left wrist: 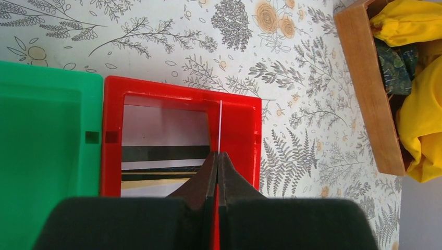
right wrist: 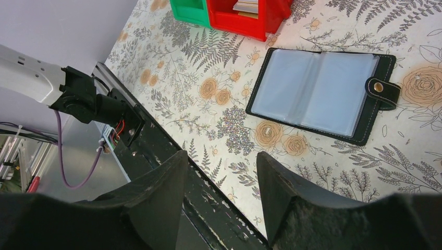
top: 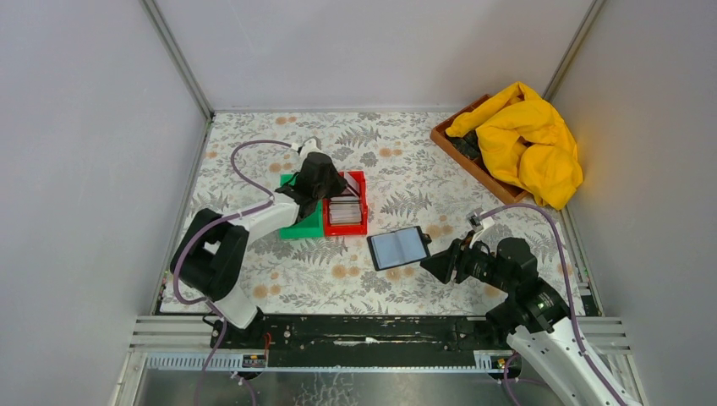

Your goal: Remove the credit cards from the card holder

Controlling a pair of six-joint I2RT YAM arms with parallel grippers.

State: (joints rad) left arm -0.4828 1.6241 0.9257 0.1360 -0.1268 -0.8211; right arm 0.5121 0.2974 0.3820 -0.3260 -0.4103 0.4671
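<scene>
My L pincer [left wrist: 218, 154] pinched shut on 1 credit card [left wrist: 221, 125], edge-on above 1 red bin [left wrist: 112, 135], other credit cards [left wrist: 156, 172] stacked inside, count unclear, 1 green bin [left wrist: 47, 130] touching its side, 1 card holder [right wrist: 318, 91] open on table, my R pincer [right wrist: 221, 156] part open, empty, near it

The red bin [top: 363, 193] holds a stack of credit cards [top: 344, 211]. A green bin [top: 303, 227] touches its left side. The left tool [top: 325, 191] hangs over the red bin's left rim. Right of the red bin and nearer, the card holder [top: 399, 248] lies open on the floral surface [top: 380, 144], with the right tool [top: 440, 264] farther right still.
</scene>
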